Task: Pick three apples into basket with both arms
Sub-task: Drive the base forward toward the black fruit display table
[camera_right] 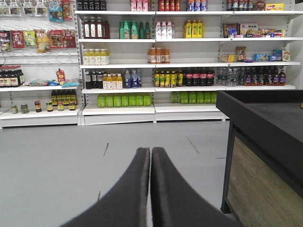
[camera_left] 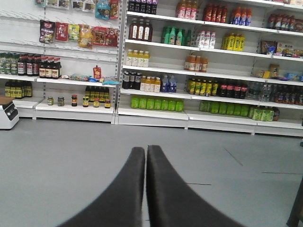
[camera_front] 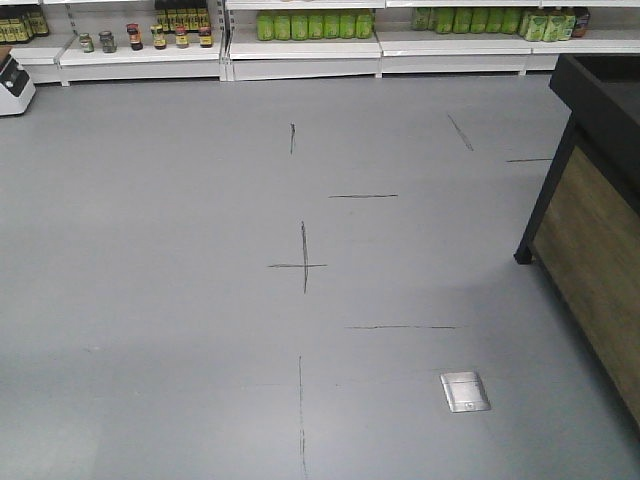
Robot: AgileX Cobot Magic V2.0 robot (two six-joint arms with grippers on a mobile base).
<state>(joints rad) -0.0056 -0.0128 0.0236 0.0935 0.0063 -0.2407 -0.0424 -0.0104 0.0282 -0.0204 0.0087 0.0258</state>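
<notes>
No apples and no basket show in any view. My left gripper is shut and empty, its dark fingers pointing out over the grey floor toward the store shelves. My right gripper is also shut and empty, pointing at the shelves, with a black display stand close on its right. Neither gripper shows in the front view.
The black stand with a wooden side panel is at the right of the front view. White shelves of bottles and jars line the far wall. A metal floor socket and black floor marks lie ahead. A white machine sits far left.
</notes>
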